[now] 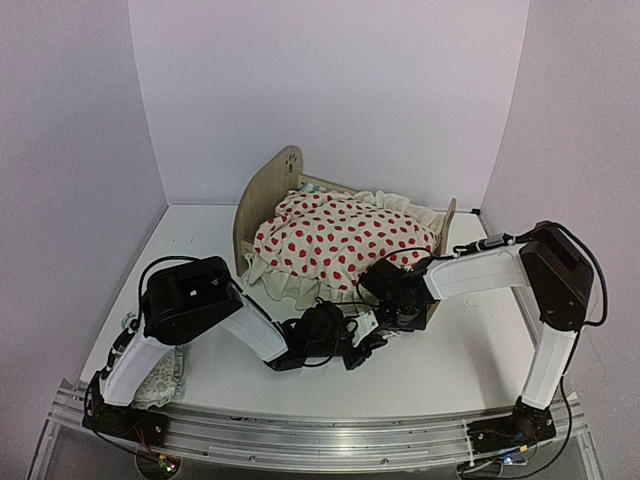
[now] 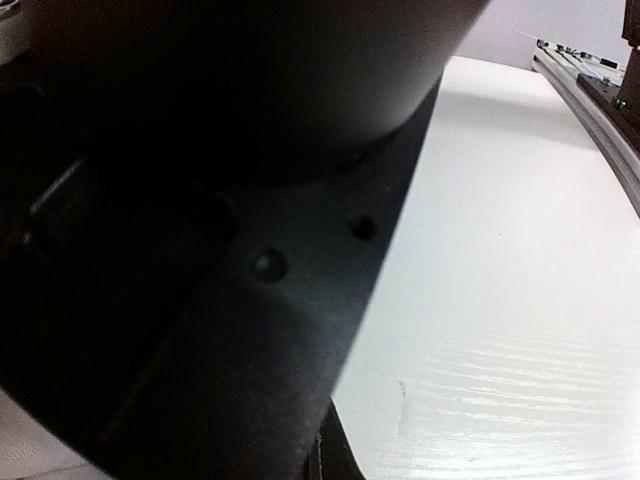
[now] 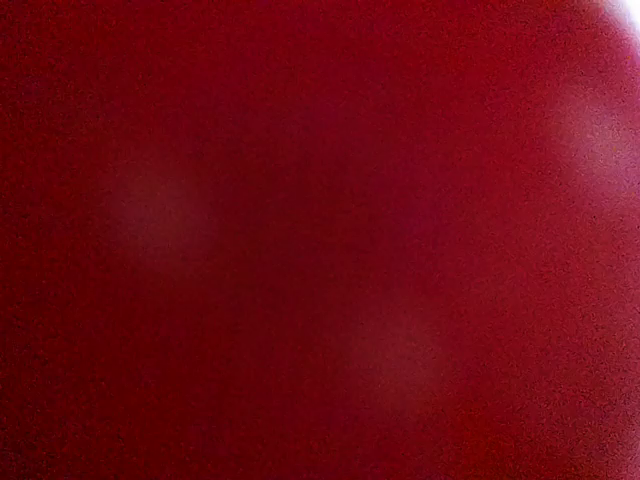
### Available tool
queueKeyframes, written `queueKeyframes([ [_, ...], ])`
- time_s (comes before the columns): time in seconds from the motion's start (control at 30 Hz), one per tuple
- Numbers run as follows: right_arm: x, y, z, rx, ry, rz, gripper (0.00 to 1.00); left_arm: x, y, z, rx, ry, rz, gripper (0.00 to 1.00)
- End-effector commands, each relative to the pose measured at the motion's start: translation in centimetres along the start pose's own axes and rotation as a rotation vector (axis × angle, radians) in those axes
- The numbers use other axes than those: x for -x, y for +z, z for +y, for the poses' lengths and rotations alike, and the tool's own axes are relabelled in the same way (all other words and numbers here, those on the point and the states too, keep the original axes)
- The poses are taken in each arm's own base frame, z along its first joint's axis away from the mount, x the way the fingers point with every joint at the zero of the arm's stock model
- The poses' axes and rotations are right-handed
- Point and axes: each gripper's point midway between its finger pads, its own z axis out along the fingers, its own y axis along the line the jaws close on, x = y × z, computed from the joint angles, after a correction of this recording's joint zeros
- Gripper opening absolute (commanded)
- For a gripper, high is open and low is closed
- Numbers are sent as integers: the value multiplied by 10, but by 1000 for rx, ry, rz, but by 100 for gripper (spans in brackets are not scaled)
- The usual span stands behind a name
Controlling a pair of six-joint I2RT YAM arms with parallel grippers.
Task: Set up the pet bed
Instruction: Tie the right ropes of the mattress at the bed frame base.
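The pet bed (image 1: pixel 262 190) stands at the middle of the table (image 1: pixel 200 240), toward the far side. Its rounded headboard is on the left, and a cream blanket with red dots (image 1: pixel 340 240) is heaped over it, its ruffle spilling over the near side.

Only the top view shows this layout. The left wrist view gives a dark, blurred mass close to the lens, with bare white tabletop and a metal rail (image 2: pixel 590 90) to its right. The right wrist view is a uniform red blur with no shapes to make out.

The left arm lies low, stretched rightward along the near part of the table. The left gripper (image 1: pixel 365 345) is just near of the bed, its jaws fully closed, and no held thing can be made out. The right arm reaches leftward from a raised elbow. The right gripper (image 1: pixel 395 305) is at the bed's near right corner, against the blanket's edge. Whether its jaws grip anything cannot be told.
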Motion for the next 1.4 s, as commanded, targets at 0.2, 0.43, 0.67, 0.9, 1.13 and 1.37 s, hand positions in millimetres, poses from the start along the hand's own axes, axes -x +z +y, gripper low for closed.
queueKeyframes([
  [0.2, 1, -3, -21, -54, -39, -38, 14, 11, 9, -4, -20, 8, -15, 0],
  [0.43, -12, 8, -30, -84, -20, -11, 14, 14, 9, -4, -20, 11, -16, 0],
  [0.67, -28, 24, -29, -73, 14, 24, 11, 15, 6, -4, -20, 12, -17, 0],
  [0.9, -42, 34, -30, -48, 62, 48, 0, 22, 1, -3, -15, 15, -25, 0],
  [1.13, -31, 19, -22, 21, 46, 18, 0, 23, -2, -3, -11, 11, -25, 0],
  [1.37, 0, -15, -2, 100, 15, -27, 0, 26, -2, -3, -6, -2, -18, 0],
])
